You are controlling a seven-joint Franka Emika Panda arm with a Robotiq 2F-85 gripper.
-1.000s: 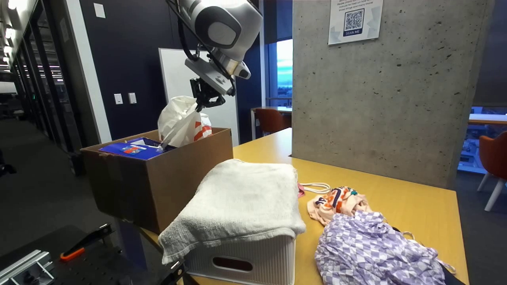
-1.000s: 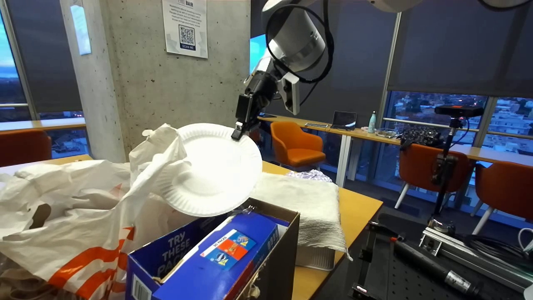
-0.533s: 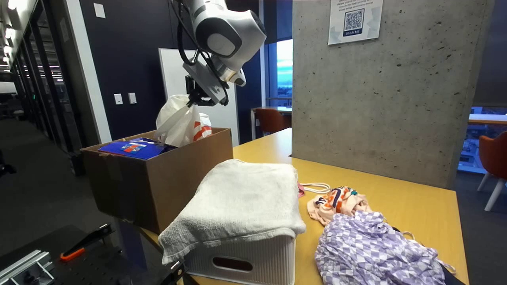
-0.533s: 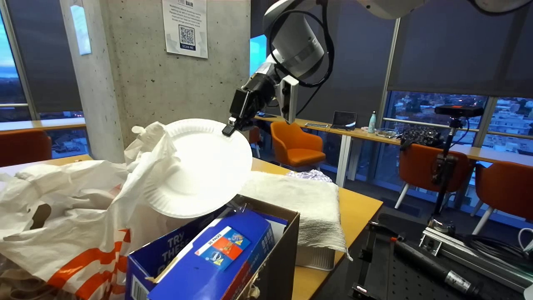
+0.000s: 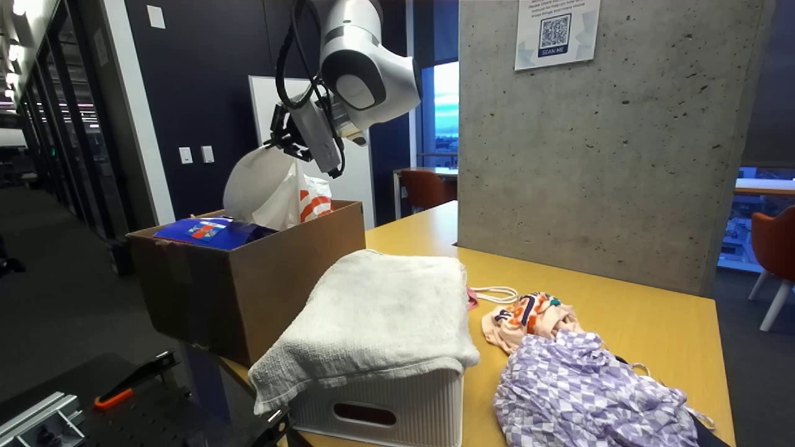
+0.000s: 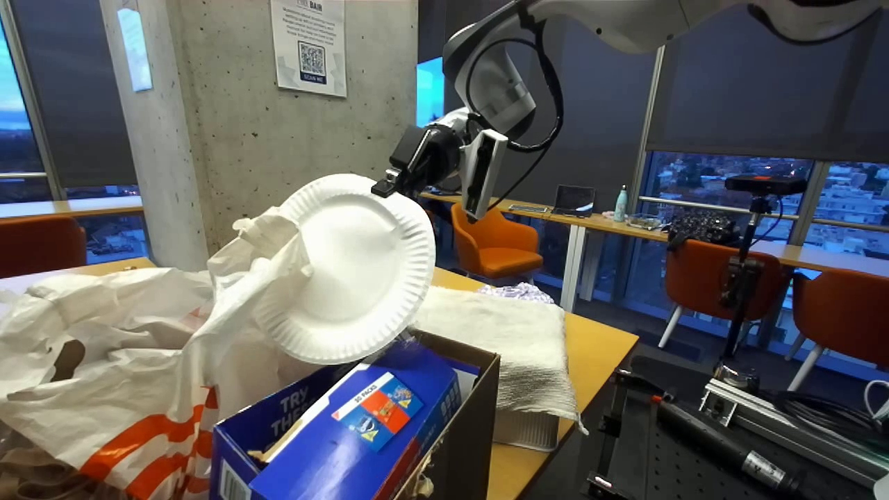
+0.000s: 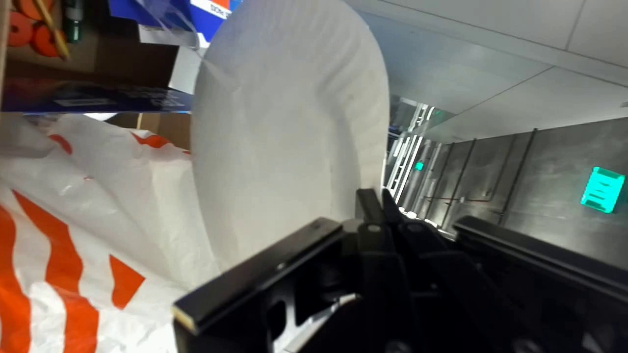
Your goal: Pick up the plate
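The plate (image 6: 347, 264) is round, white and fluted at the rim. It stands steeply tilted above the open cardboard box (image 5: 298, 267). It also shows in an exterior view (image 5: 248, 183) and large in the wrist view (image 7: 289, 122). My gripper (image 6: 385, 185) is shut on the plate's upper rim; the fingertips also show in an exterior view (image 5: 269, 144). In the wrist view the fingertips (image 7: 377, 203) are close together with the rim between them. A white plastic bag (image 6: 257, 298) overlaps one side of the plate and hides part of its edge.
A blue snack box (image 6: 375, 410) and the bag fill the cardboard box beneath the plate. A white cloth (image 5: 391, 304) covers a grey bin (image 5: 435, 403) on the table. A purple checked cloth (image 5: 577, 391) lies near the table's front. A concrete pillar (image 5: 608, 155) stands behind.
My gripper has moved left and up in both exterior views, carrying the plate. In an exterior view the plate was almost edge-on and now shows its broad face.
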